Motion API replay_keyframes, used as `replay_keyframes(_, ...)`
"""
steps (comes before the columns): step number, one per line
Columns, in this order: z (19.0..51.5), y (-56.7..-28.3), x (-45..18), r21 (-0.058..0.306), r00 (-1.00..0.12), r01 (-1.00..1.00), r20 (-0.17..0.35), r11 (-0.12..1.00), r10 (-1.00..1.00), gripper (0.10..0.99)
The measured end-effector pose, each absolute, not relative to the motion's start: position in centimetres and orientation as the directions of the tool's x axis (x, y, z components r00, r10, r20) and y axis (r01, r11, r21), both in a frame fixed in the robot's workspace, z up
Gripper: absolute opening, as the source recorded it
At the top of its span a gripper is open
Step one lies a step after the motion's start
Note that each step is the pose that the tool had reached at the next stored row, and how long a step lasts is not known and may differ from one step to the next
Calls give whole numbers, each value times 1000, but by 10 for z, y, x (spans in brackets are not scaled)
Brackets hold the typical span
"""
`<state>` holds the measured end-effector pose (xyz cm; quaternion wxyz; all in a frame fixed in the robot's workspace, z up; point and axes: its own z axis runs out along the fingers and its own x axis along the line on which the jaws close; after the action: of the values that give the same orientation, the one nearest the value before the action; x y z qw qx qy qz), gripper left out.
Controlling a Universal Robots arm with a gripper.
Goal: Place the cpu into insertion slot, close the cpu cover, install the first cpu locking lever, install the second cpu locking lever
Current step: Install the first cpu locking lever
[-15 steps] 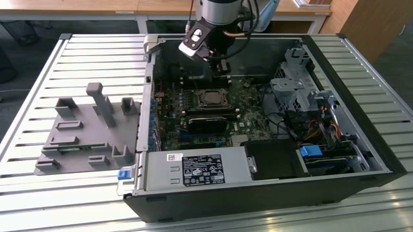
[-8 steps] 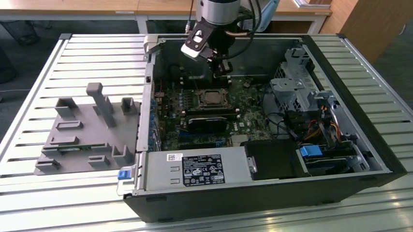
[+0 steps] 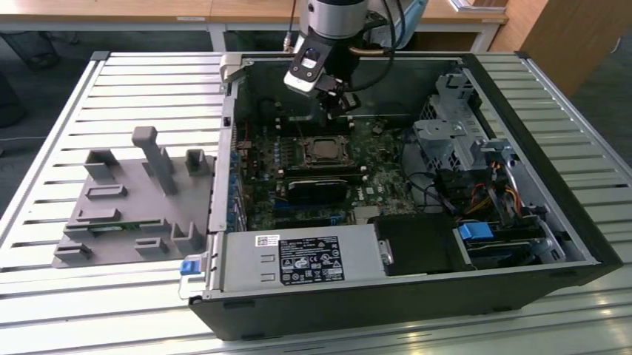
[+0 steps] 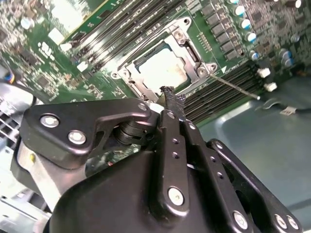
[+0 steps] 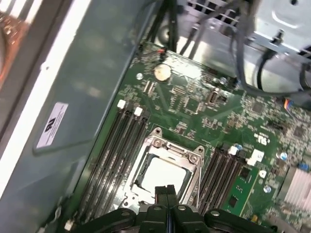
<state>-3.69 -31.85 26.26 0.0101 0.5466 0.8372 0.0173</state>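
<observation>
Second wrist view: my gripper (image 4: 169, 93), fingers pressed together holding nothing, hovers by the cpu cover (image 4: 192, 48); the cpu (image 4: 163, 68) sits beneath (one locking lever (image 4: 233, 85) sticks free). I'd push down slowly, squarely.

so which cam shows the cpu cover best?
Second wrist view: the cpu cover is close up, its frame and square cut-out plain, with the gripper hiding one edge. The first wrist view shows it farther off, also partly behind the gripper. The exterior view shows it as a small silvery square.
</observation>
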Motion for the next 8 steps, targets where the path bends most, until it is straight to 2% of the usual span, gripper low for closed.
replay_keyframes(8,262,-318,-37,40,-531,847,2,530,847,106)
